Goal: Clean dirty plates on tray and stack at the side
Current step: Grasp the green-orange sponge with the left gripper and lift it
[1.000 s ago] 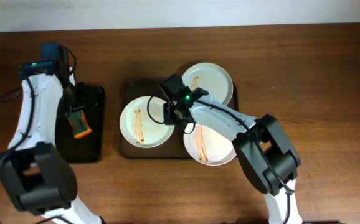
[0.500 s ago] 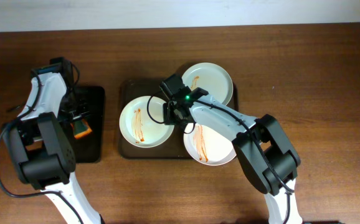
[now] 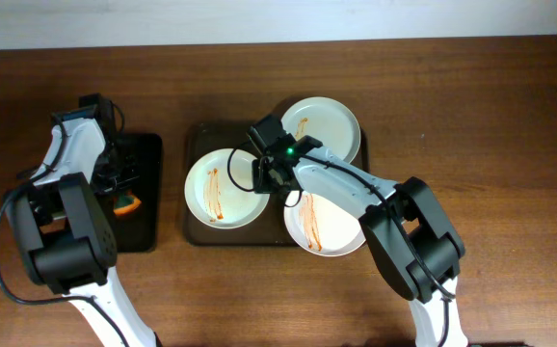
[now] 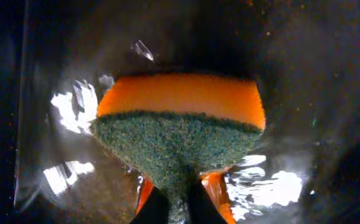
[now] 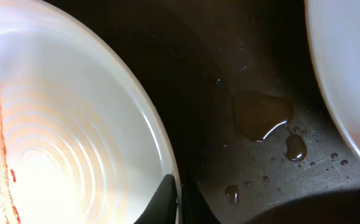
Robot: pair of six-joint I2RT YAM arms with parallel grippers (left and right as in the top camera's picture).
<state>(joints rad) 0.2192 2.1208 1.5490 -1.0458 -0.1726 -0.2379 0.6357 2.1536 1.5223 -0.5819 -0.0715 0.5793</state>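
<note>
1. Plates lay three together on the brown tray (image 3: 195, 231) at the middle of the tabletop (image 3: 490, 116), and none had moved in the last second. None was stacked at the side yet.
2. My left arm was the only large thing that had changed. It had folded in over the black tray (image 3: 139, 236), so that its wrist pointed straight down.
3. The left plate (image 3: 223, 188) carried long orange-brown streaks. The near-right plate (image 3: 331, 226) was streaked too, and the far-right plate (image 3: 322, 125) showed a fainter mark. I judged that no wiping had begun.
4. The sponge (image 4: 180, 99) rested on the wet black tray, orange body and green scouring face toward the left wrist camera. From overhead it had barely shifted.
5. My left pincer (image 4: 179, 208) was clamped on the sponge's lower edge, the green face bunching in where the fingers pinched. I took this to mean the tool was secured and could be carried to a plate.
6. My right pincer (image 5: 179, 200) had not stirred. It gripped the left plate's rim, one finger inside and one outside, steadying that plate for the wipe.
7. A small brown puddle (image 5: 261, 115) and drops lay on the tray between the plates.
</note>
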